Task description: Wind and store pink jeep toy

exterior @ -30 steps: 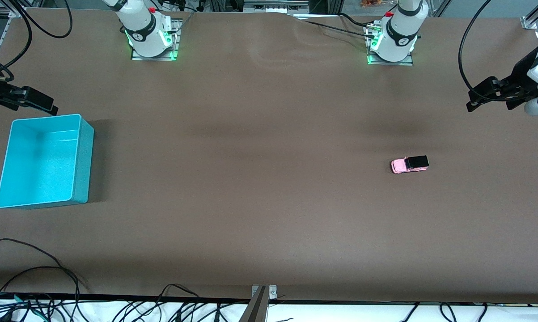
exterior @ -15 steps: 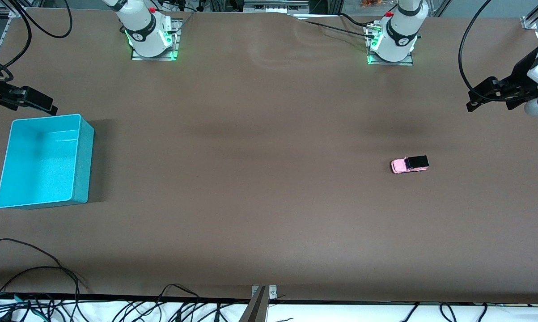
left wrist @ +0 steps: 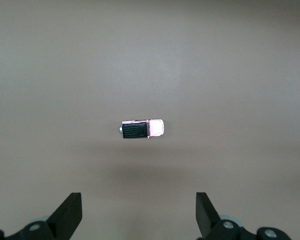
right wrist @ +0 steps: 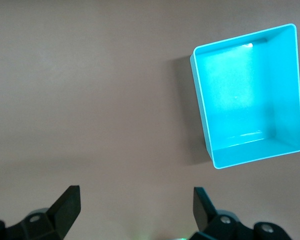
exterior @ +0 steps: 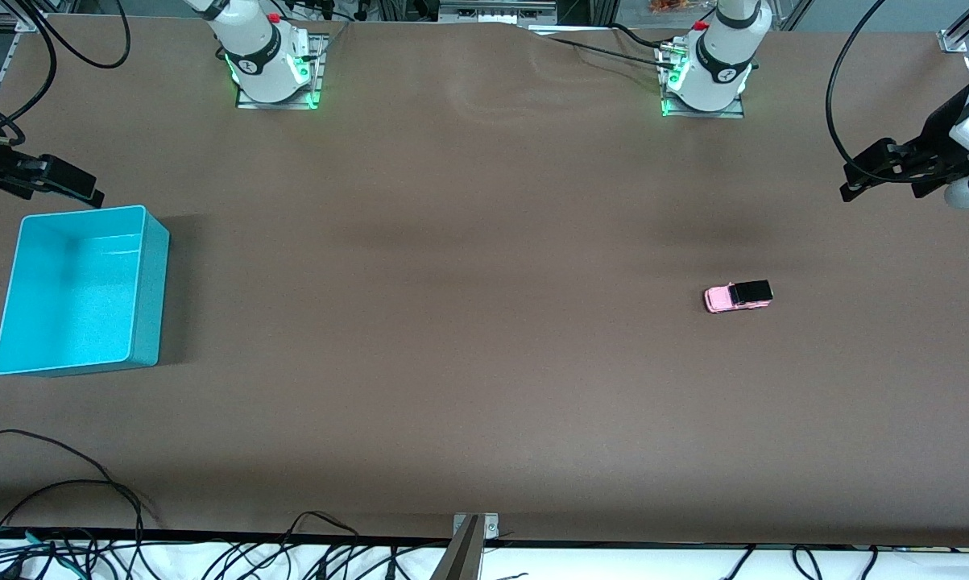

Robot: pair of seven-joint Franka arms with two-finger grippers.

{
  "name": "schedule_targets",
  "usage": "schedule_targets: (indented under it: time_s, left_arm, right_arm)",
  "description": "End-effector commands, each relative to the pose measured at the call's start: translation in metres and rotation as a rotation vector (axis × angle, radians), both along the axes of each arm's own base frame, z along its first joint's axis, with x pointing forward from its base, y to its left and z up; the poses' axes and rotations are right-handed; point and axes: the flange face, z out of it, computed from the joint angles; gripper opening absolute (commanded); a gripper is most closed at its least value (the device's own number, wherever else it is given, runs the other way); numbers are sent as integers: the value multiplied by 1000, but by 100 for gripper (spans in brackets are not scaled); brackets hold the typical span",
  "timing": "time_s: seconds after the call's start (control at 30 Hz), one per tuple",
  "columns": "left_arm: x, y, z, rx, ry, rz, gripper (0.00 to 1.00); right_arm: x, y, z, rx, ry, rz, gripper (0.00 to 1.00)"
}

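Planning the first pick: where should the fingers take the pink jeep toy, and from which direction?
Probably from straight above, closing the left gripper across the pink jeep toy at its narrow flanks, mid-body. It sits upright on its wheels on bare table, nothing beside it, and its long sides look flat and parallel.

A turquoise bin (exterior: 81, 290) sits open and empty on the brown table (exterior: 468, 242) at the right arm's end. Black cables (exterior: 57, 524) trail along the table's edge nearest the front camera.

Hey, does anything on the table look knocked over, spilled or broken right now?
Nothing stands out. The pink jeep toy sits upright on its wheels on the table, and the turquoise bin stands upright, empty.
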Motion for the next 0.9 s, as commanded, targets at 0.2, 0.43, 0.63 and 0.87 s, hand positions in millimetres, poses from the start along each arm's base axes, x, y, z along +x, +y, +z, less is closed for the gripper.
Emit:
schedule_targets:
  time_s: [0.2, 0.43, 0.63, 0.87]
  left_arm:
    - [4, 2, 5, -12, 4, 7, 100]
    - [4, 2, 5, -12, 5, 7, 100]
    - [4, 3, 5, -12, 4, 9, 100]
    - [4, 3, 5, -12, 4, 9, 100]
  right_arm:
    - [-2, 2, 5, -11, 5, 16, 100]
    - [-2, 2, 7, -10, 2, 16, 100]
    - [-2, 2, 6, -9, 5, 17, 100]
    - [-2, -1, 6, -7, 3, 48, 100]
